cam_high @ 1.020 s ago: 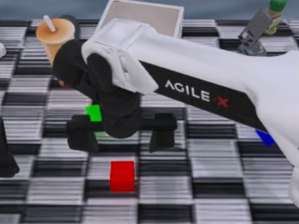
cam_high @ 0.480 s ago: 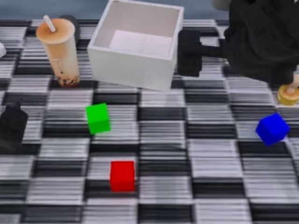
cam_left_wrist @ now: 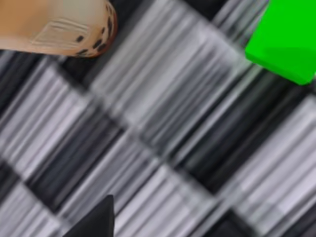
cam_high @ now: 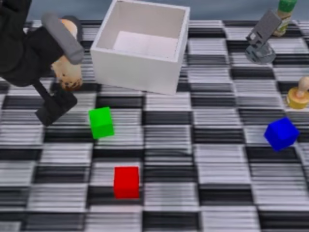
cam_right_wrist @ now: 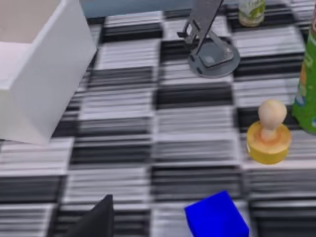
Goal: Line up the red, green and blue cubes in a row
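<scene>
Now showing at the table's far left: left gripper (cam_high: 53,104), only a fingertip in view there half a second ago, hanging near the small glossy green cube (cam_high: 101,123), finger spacing impossible to tell; right arm gone from view. Lying unmoved and not yet in a row: green cube, matching red cube (cam_high: 126,182) nearer, blue cube (cam_high: 281,133) far right. Standing empty: large white square box (cam_high: 140,65).

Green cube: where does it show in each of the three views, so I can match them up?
Top view: green cube sits left of centre, just right of the left gripper.
Left wrist view: it fills the upper right corner.
Right wrist view: not in it.
Shared landmark: the bubble tea cup, near the cube in the top and left wrist views.
</scene>
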Motion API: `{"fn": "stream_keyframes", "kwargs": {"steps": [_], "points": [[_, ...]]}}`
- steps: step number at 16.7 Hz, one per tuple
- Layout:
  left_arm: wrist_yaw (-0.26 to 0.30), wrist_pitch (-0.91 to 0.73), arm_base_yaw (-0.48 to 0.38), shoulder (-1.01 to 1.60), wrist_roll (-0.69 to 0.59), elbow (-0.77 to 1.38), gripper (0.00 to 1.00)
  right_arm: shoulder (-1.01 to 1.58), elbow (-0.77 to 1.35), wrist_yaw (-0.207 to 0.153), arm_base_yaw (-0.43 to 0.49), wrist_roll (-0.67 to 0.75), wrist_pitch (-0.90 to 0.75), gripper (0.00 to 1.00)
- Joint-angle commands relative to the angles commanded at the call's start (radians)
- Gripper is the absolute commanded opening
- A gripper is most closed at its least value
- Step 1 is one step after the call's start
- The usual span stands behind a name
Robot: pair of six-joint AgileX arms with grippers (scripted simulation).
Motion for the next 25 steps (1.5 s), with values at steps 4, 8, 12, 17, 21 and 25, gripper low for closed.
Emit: {"fn": "stream_keyframes", "kwargs": {"steps": [4, 8, 12, 17, 21, 25], "points": [[0.001, -0.179, -0.057, 0.345, 0.145, 0.266, 1.0, -0.325, -0.337, -0.054, -0.141, -0.137, 0.219, 1.0], [0.003, -0.302, -0.099, 0.571, 0.25, 0.468, 1.0, -0.544, -0.57, -0.118, -0.243, -0.225, 0.402, 1.0], [0.004, -0.355, -0.118, 0.663, 0.299, 0.567, 1.0, -0.659, -0.674, -0.159, -0.289, -0.259, 0.497, 1.0], [0.004, -0.358, -0.115, 0.671, 0.303, 0.575, 1.0, -0.665, -0.679, -0.161, -0.291, -0.26, 0.501, 1.0], [0.004, -0.284, -0.117, 0.693, 0.304, 0.522, 1.0, -0.665, -0.679, -0.161, -0.291, -0.26, 0.501, 1.0], [0.005, -0.126, -0.117, 0.741, 0.304, 0.421, 1.0, -0.665, -0.679, -0.161, -0.291, -0.26, 0.501, 1.0]]}}
